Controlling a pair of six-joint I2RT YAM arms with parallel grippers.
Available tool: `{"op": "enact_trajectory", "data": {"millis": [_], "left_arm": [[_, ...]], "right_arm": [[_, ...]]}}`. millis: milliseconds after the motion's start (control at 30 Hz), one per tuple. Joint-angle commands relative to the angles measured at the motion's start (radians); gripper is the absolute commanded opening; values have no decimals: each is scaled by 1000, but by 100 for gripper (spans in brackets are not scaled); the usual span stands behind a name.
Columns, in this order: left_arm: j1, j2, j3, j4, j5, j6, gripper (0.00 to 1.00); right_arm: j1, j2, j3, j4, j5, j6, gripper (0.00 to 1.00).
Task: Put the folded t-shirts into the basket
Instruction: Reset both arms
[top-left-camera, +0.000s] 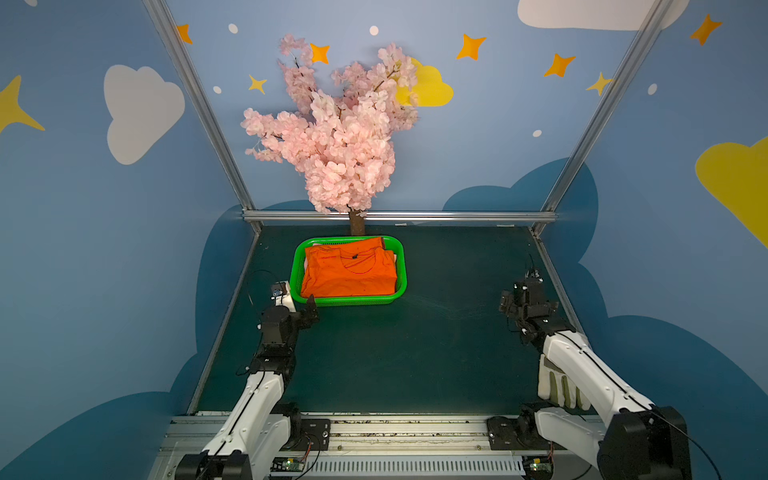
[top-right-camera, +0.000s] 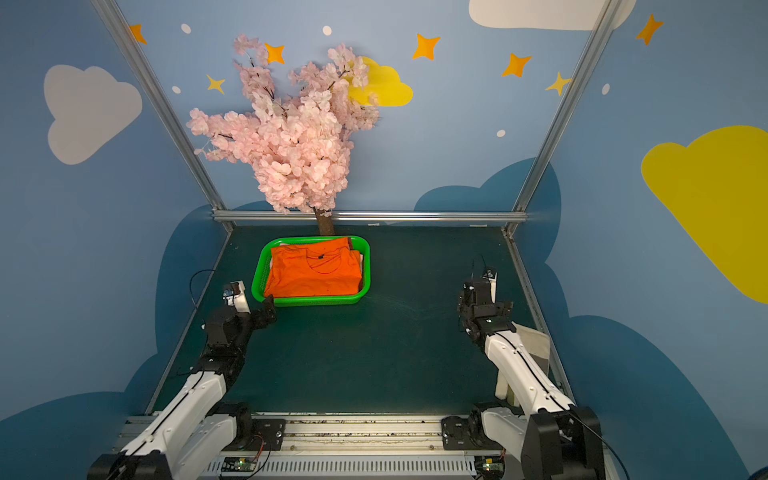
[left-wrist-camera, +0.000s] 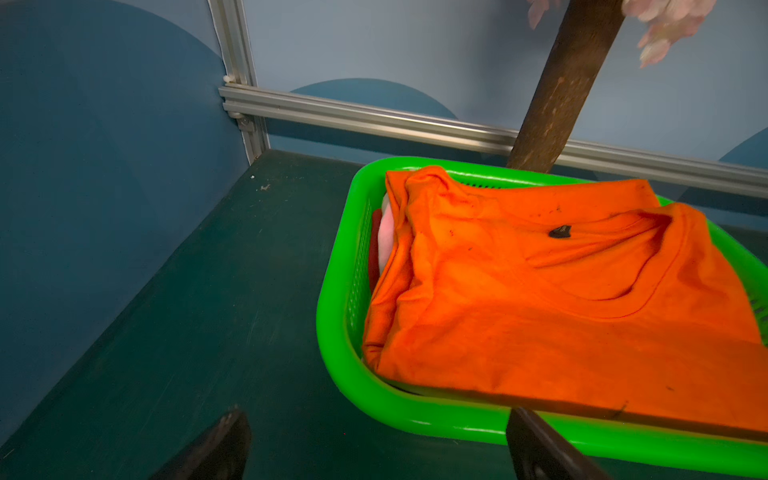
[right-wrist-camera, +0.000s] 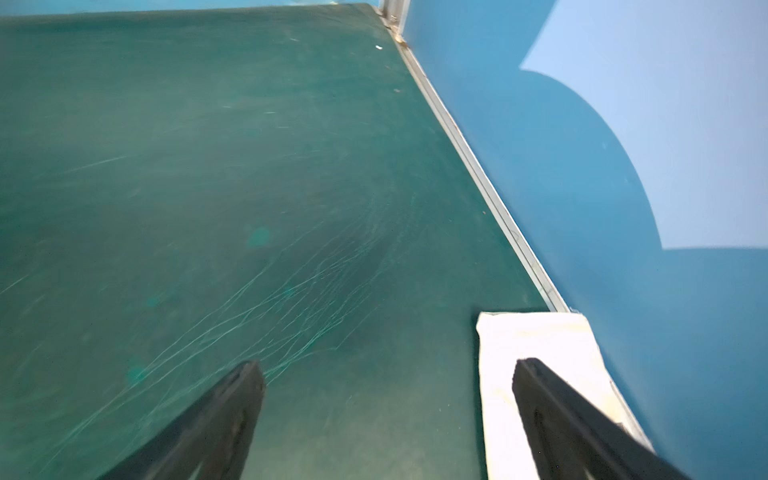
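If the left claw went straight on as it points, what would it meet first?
Most likely the near wall of the green basket, close ahead of the open left claw. The orange t-shirt inside lies just beyond. Exact gap unclear.

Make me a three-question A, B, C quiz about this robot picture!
1. Where is the orange t-shirt? A) on the table B) in the basket, on top C) in a gripper
2. What colour is the basket? A) blue B) green C) yellow
3. How are the left gripper and right gripper? A) both open, empty B) both shut C) both holding shirts
Answers: 1 B, it lies inside the rim; 2 B, bright green walls; 3 A, wrist views show jaws spread, nothing between.
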Motion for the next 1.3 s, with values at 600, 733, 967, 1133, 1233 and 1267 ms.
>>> {"op": "enact_trajectory", "data": {"millis": [600, 733, 967, 1133, 1233, 1267], "left_arm": [[33, 528, 30, 566, 179, 72, 100], [34, 492, 45, 485, 199, 74, 100], [-3, 607, 6, 687, 280, 152, 100], [-27, 657, 12, 724, 200, 159, 100], [-35, 650, 20, 701, 173, 156, 100], [-41, 652, 24, 698, 162, 160, 100]], "right_arm": [[-69, 196, -195, 685, -211, -230, 98], [-107, 303, -240, 849, -297, -218, 98], [-104, 313, -218, 819, -323, -233, 97], [-108, 320, -200, 792, -315, -224, 96], [-109, 326, -188, 775, -316, -225, 97], [-109, 326, -188, 774, -316, -225, 98]]}}
